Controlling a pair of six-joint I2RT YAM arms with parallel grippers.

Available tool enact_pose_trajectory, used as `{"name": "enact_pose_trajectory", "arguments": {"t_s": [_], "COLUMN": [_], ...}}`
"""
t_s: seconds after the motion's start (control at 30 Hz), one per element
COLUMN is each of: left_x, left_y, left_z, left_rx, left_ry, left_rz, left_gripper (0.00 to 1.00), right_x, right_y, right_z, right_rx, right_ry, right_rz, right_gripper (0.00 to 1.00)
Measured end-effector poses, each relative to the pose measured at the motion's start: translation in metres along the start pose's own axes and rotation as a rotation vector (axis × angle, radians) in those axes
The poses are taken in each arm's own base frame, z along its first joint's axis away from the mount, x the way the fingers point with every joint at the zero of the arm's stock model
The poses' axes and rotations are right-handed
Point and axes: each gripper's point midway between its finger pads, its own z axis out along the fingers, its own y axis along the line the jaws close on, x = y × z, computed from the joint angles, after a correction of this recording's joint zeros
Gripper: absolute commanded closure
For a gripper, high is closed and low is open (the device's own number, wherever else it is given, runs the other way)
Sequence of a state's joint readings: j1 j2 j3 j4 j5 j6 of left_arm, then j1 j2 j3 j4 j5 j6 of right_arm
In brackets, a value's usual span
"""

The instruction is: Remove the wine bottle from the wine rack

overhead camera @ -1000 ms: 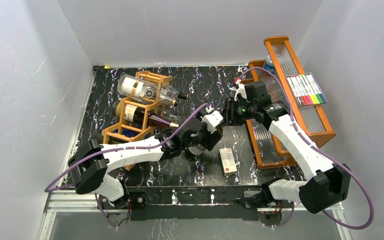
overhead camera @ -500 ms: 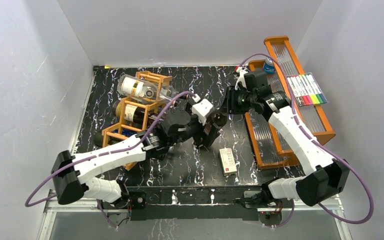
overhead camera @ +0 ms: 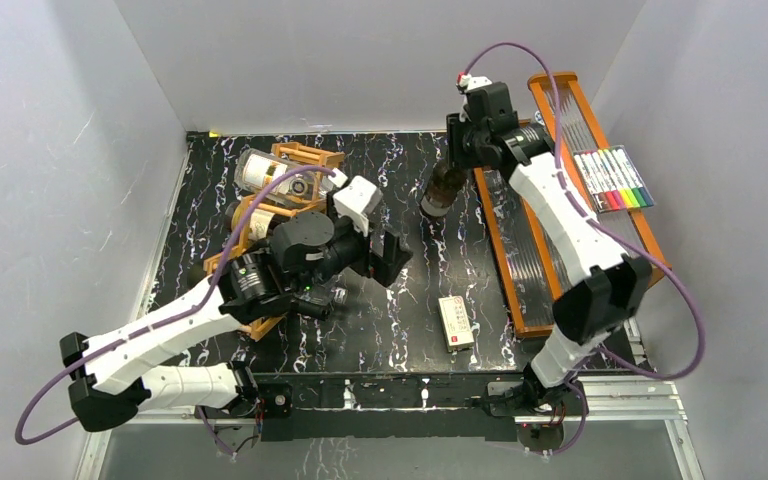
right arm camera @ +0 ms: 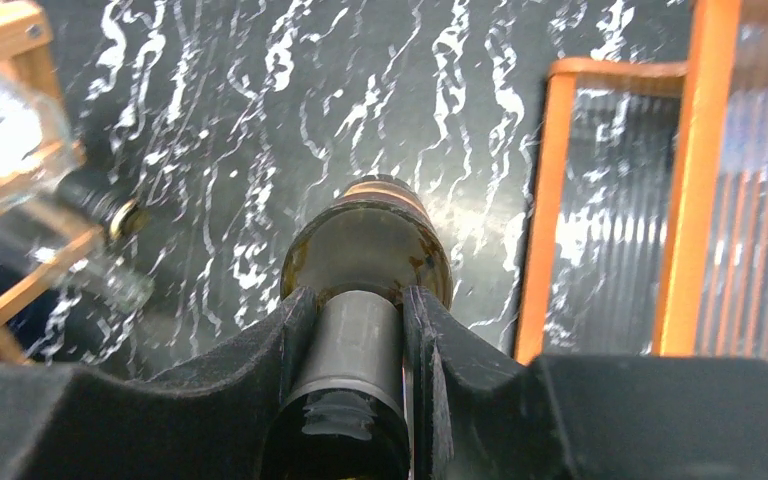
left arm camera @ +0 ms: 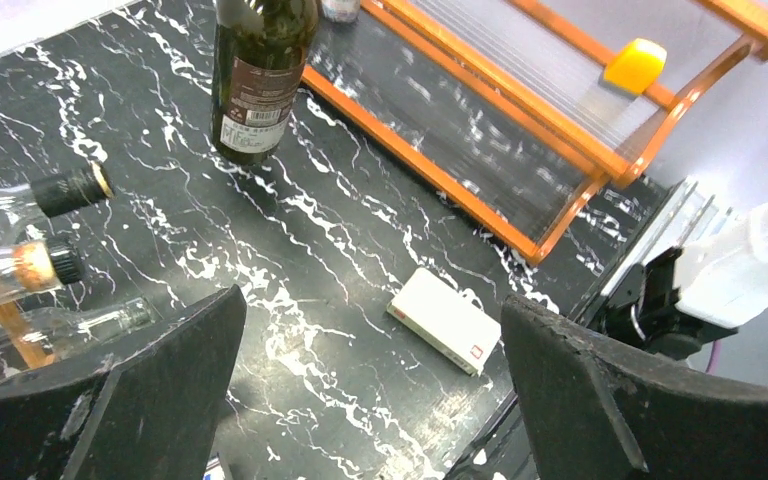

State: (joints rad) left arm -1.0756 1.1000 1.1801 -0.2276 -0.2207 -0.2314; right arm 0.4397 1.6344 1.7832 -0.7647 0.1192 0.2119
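A dark wine bottle is held off the rack at the far middle of the table, beside the tiered tray. My right gripper is shut on its neck from above. In the left wrist view the bottle has its base at or just above the table. The orange-brown wine rack sits at the far left with clear bottles lying in it; their necks point toward the table's middle. My left gripper hangs open and empty over the table's middle.
An orange-brown tiered tray with ribbed clear panels runs along the right side, holding a pack of coloured markers. A white box lies on the black marbled table near the front. White walls close in three sides.
My right gripper has carried the dark bottle from the table's middle to the far side and is still moving it. My left arm has drawn back to the left, toward the rack.
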Motion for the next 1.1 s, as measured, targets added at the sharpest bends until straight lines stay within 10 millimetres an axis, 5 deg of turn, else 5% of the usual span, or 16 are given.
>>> {"name": "enact_pose_trajectory", "arguments": {"t_s": [0.2, 0.5, 1.0, 1.1], "left_x": [-0.024, -0.026, -0.041, -0.043], "left_y": [0.007, 0.021, 0.032, 0.032], "left_z": [-0.025, -0.043, -0.055, -0.055], "left_rx": [-0.029, -0.092, -0.153, -0.156], "left_ry": [-0.048, -0.041, -0.061, -0.059], "left_rz": [-0.033, -0.027, -0.011, -0.011], "left_gripper": [0.02, 0.02, 0.02, 0.02], "right_x": [-0.029, -0.047, -0.056, -0.059], "right_y": [-0.017, -0.033, -0.066, -0.068], "right_z": [0.045, 0.095, 0.112, 0.118], "right_rx": [0.128, 0.196, 0.182, 0.172], "right_ry": [0.006, 0.029, 0.028, 0.019], "right_rz": [-0.065, -0.104, -0.044, -0.037], "right_gripper": [1.00, 1.00, 1.00, 0.91]}}
